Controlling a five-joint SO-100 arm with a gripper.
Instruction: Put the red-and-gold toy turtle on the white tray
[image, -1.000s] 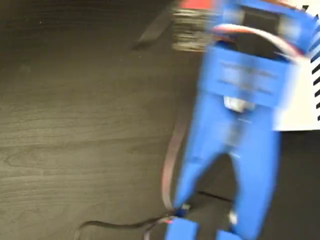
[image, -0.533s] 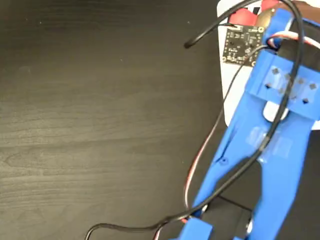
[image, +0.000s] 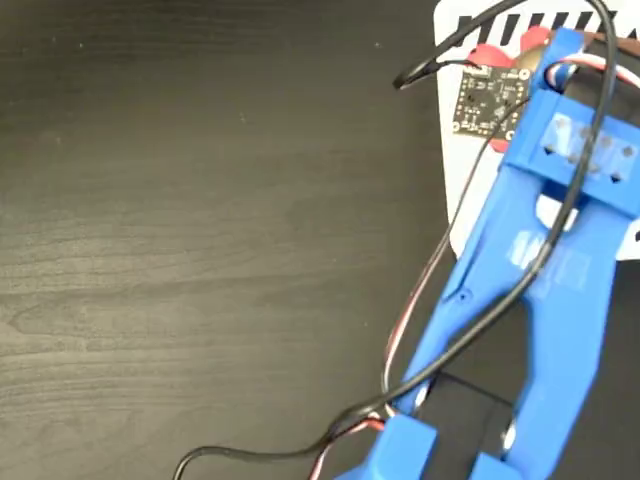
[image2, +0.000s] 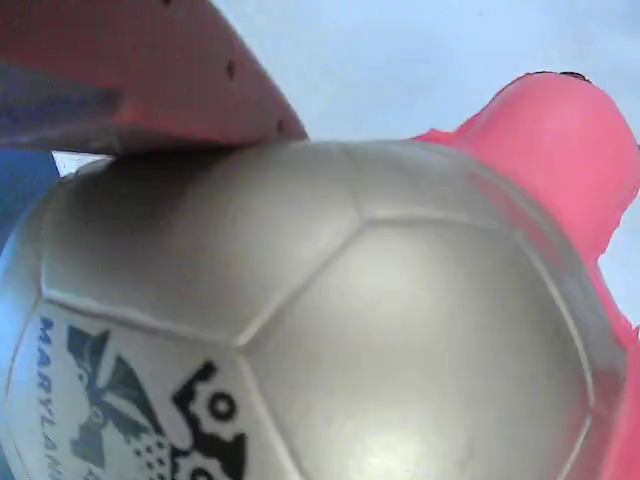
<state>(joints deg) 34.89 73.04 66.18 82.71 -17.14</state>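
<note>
A dark, almost black wood-grain counter (image: 200, 250) fills the fixed view, its grain running side to side with a dull sheen across the middle. The blue plastic robot arm (image: 530, 300) slants up from the bottom edge toward the top right corner, trailed by a black cable (image: 470, 335) and red-and-white wires (image: 415, 300), with a small black circuit board (image: 485, 100) at its wrist. Under the arm's upper end lies the large flat white tray with dark diagonal stripes along its edge (image: 455, 190), at the counter's top right. The tool (image: 530, 55) sits over that tray, mostly hidden by the arm. In the wrist view a coral-red finger (image2: 150, 70) presses on the domed gold shell of the red-and-gold squishy toy turtle (image2: 330, 330), held close above the pale tray surface; the other finger is hidden.
</note>
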